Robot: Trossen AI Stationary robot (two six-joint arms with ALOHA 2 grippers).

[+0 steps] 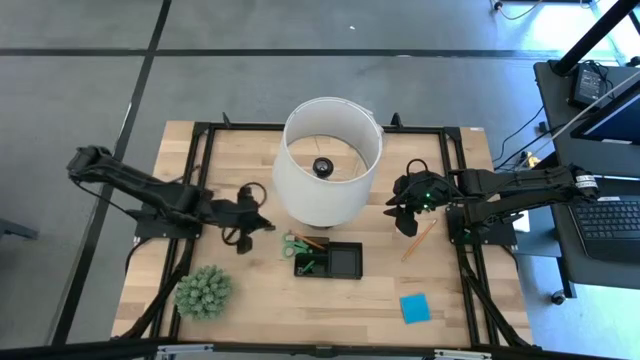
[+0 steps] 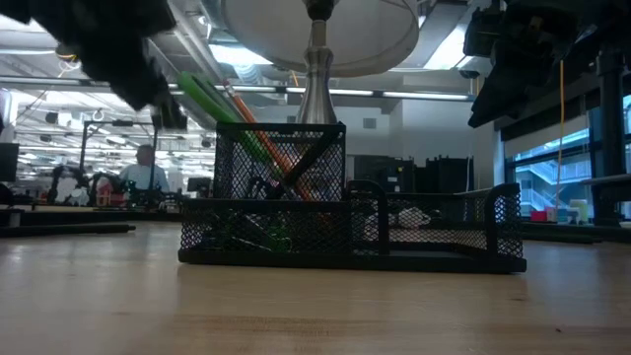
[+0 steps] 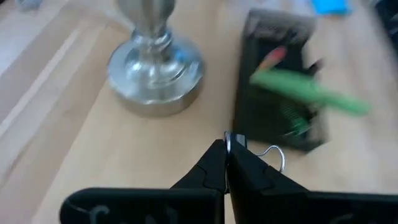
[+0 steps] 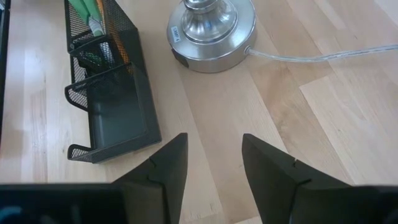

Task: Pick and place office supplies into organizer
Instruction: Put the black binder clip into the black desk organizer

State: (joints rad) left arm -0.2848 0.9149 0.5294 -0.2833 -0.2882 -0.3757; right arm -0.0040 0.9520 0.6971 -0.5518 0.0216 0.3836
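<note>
Left gripper (image 3: 227, 155) pinched on a small clip (image 3: 272, 155) — light, springy wire, hold at the body — organizer (image 1: 328, 261) lower centre of high view; right gripper (image 4: 214, 163) open, empty.

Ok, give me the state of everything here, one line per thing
left claw: shut on a small clip
right claw: open, empty
organizer: upright, scissors sticking out of one compartment
orange pencil: lying on table
blue sticky-note pad: lying flat on table
lamp: standing upright

light: bright, even | blur: left wrist view | glare: low-view windows
</note>
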